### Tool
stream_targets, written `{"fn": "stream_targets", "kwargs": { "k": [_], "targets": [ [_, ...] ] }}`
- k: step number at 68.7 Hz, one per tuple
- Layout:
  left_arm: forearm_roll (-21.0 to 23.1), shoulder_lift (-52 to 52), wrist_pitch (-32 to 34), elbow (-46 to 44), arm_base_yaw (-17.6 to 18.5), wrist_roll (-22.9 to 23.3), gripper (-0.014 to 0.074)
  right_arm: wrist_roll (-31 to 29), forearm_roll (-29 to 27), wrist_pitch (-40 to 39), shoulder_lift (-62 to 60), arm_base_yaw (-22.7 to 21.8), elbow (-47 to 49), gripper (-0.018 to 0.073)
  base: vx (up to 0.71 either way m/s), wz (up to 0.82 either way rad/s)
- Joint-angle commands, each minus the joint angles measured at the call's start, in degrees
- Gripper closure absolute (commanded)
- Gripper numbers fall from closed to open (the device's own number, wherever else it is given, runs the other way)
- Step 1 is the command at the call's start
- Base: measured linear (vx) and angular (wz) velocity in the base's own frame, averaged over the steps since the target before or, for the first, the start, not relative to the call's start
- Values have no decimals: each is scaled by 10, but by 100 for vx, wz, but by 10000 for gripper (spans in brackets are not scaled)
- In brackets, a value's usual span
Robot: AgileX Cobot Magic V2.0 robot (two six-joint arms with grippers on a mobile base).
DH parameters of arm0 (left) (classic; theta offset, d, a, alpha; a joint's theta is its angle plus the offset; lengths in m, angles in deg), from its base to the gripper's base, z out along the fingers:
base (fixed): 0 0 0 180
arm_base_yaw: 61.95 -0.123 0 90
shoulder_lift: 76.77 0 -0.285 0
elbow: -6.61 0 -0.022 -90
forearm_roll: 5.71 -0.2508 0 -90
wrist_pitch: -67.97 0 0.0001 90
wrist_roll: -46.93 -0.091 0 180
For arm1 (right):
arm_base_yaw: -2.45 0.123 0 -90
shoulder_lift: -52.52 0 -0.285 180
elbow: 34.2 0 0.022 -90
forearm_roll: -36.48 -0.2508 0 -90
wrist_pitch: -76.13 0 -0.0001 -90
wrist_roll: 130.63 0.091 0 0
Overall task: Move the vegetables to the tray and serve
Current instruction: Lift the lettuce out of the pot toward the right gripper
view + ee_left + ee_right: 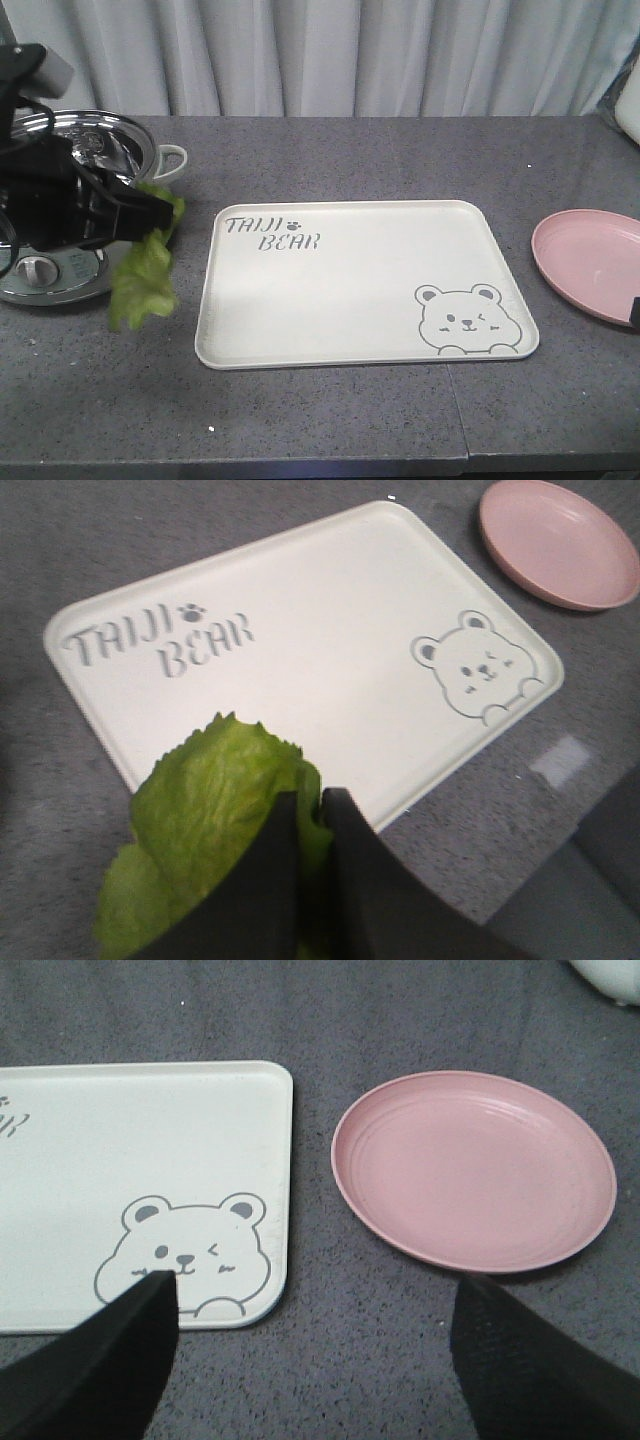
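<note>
Already the left tool (150,212) has its jaws pinched narrow on the lettuce leaf (143,278). In the front view the leaf hangs at the left of the frame, between the steel pot (70,140) at the left edge and the tray (350,285). It is gripped near its upper end, so its long axis runs top to bottom, and its lower end seems to hang free above the bench (300,420).

The coming move turns on one relation: the tray lies to the frame-right of the leaf, with its short lettered edge just beside the leaf and nothing between them. In the left wrist view the leaf tip points toward that lettered end, and the tray's long side runs away toward the bear drawing.

By my judgement the leaf only needs carrying rightward in the frame, over the rim, before release. The right tool (315,1290) is spread wide and holds nothing. It hovers near the tray's bear corner and the pink plate (475,1170), well apart from the leaf.
</note>
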Motion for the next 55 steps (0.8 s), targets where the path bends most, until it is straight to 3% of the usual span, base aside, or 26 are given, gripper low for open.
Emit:
{"fn": "stream_targets", "kwargs": {
  "k": [1, 10, 18, 35, 43, 55],
  "targets": [
    [109, -7, 35, 11, 14, -68, 603, -19, -17, -10, 15, -3, 19, 46, 0, 0],
    [205, 9, 24, 20, 31, -151, 603, -103, -100, 16, 53, -3, 19, 64, 0, 0],
    [270, 27, 18, 20, 46, -195, 603, -225, -226, 36, 91, -3, 24, 77, 0, 0],
    [288, 68, 19, 20, 66, -214, 603, -510, -469, 160, 172, -3, 91, 118, 0, 0],
    [295, 78, 7, 19, 77, -231, 603, -585, -561, 199, 210, -3, 109, 123, 0, 0],
    [381, 80, -30, 19, 84, -306, 603, -662, -637, 228, 269, -3, 110, 123, 0, 0]
  ]
}}
